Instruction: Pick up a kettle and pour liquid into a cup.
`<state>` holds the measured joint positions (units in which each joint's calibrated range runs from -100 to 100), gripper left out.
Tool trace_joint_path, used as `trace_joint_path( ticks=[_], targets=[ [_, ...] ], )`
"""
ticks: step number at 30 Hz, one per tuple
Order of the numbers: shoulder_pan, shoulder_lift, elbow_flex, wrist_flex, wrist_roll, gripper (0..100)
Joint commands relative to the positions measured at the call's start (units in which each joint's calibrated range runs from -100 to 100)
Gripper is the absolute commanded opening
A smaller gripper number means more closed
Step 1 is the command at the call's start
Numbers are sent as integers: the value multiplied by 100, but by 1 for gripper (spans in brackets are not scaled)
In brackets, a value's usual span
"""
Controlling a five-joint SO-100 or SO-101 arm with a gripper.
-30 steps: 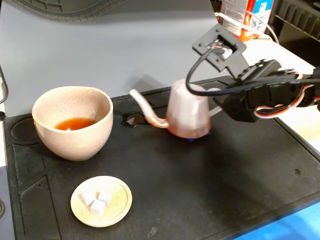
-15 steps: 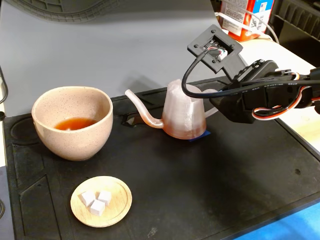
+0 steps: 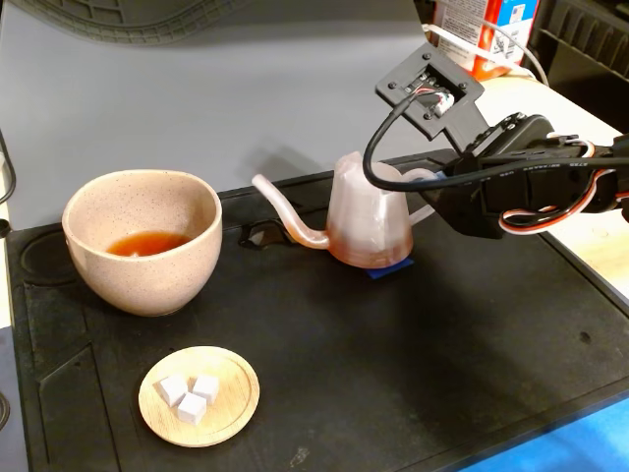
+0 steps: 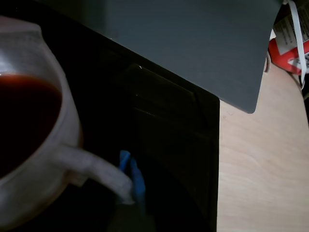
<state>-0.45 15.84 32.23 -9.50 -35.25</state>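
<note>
The translucent pinkish kettle (image 3: 369,221) stands upright on the black mat (image 3: 393,374), over a blue mark (image 3: 389,270). Its thin curved spout (image 3: 285,211) points left toward the cup (image 3: 142,241). The speckled beige cup sits at the left and holds a little reddish-orange liquid (image 3: 147,243). My gripper (image 3: 430,197) reaches in from the right at the kettle's handle (image 3: 418,177); its jaws are hidden by the arm. In the wrist view the kettle (image 4: 29,179) fills the left side with dark red liquid (image 4: 24,116) inside, and its handle (image 4: 96,169) runs toward the bottom edge.
A small wooden dish (image 3: 200,396) with three white cubes lies at the mat's front left. A red and white carton (image 3: 482,34) stands at the back right on the pale table (image 3: 600,236). A grey board (image 3: 197,88) lies behind the mat.
</note>
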Motion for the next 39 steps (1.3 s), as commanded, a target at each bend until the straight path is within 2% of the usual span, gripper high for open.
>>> trace_joint_path(
  ticks=[1, 25, 35, 39],
  targets=[
    [95, -74, -319, -127, 232, 1],
    [72, 114, -256, -127, 253, 1],
    [64, 157, -256, -127, 274, 22],
    [64, 157, -256, -127, 280, 24]
  ],
)
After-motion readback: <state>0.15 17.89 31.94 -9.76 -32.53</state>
